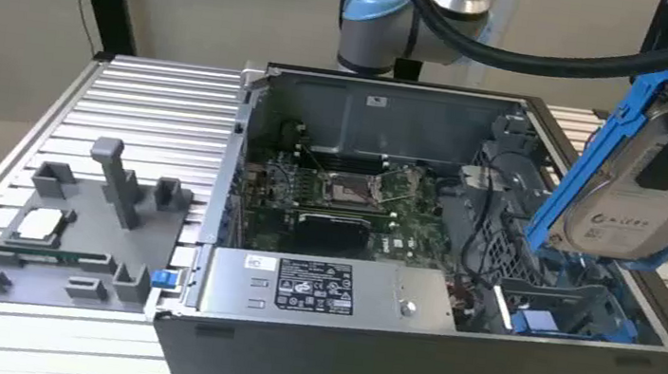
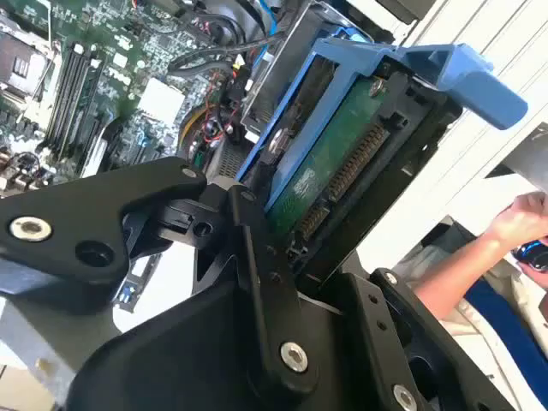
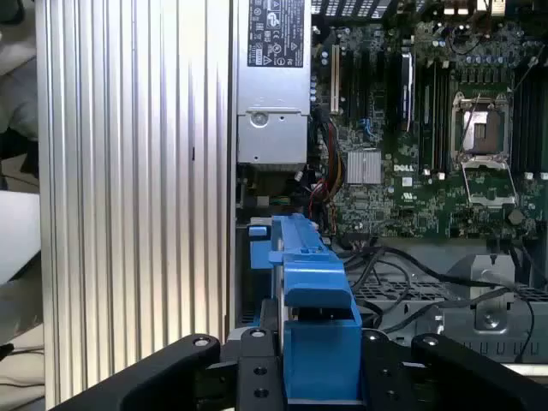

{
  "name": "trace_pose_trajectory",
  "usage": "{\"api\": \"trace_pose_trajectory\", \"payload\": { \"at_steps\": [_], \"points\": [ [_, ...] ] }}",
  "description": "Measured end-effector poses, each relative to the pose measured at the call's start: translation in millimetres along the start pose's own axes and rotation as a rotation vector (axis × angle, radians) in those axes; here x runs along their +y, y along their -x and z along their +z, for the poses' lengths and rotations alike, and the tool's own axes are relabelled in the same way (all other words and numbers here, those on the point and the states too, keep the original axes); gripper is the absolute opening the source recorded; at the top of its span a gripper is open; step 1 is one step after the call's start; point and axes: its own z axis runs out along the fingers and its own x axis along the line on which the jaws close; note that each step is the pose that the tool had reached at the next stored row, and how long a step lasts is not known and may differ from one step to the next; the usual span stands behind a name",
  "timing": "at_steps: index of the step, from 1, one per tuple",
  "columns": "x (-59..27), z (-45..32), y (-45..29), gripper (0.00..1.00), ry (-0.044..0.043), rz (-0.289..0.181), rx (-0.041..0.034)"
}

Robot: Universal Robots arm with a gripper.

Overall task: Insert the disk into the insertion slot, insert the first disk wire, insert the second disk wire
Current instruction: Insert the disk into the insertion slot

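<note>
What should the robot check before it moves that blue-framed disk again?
1. Disk gripped: the gripper is closed on the disk's blue frame. ok.
2. Disk inside the insertion slot: it hangs tilted above the slot. not ok.
3. Disk lined up with the slot's rails: cannot tell.
4. Black cables out of the slot: they lie close beside it. cannot tell.
5. Person's hand away from the disk: well apart from it. ok.
</note>
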Motion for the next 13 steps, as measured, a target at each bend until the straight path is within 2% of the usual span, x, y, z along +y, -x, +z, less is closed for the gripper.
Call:
{"api": "trace_pose_trajectory", "payload": {
  "at_steps": [3,13],
  "points": [
    [0.0,-0.1,0.0,0.0,0.0036,0.0,0.0002],
    [-1.5,4.0,-0.4,0.0,0.0036,0.0,0.0001]
  ]
}}
